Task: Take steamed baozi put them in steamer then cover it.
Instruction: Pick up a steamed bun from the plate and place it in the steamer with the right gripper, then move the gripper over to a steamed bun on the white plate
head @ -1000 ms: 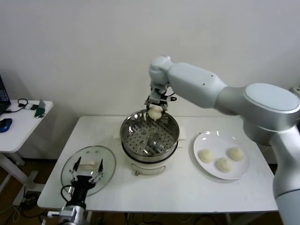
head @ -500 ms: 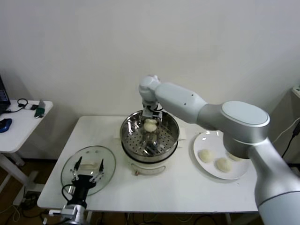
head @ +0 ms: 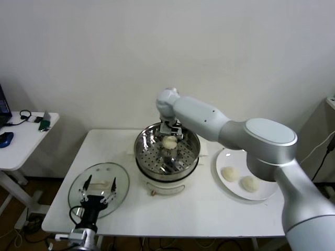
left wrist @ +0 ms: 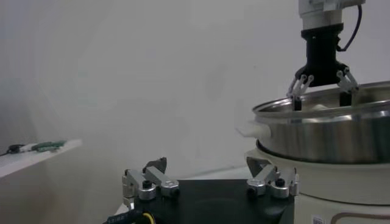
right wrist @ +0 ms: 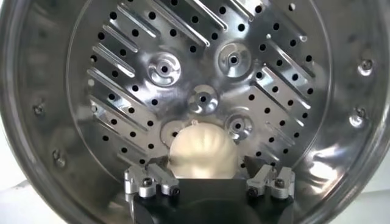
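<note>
Right arm (head: 251, 130): smooth, glossy white-grey shell built of rounded, tapering segments with domed joint caps. Its wrist section is black, with a thin black cable looped beside it. Right gripper (right wrist: 207, 180): black body, silver metal finger brackets fastened with dark round screws. Left gripper (left wrist: 210, 184): same build, black base with paired silver brackets and black screw heads; a black cable and a yellow marking show at its base.
</note>
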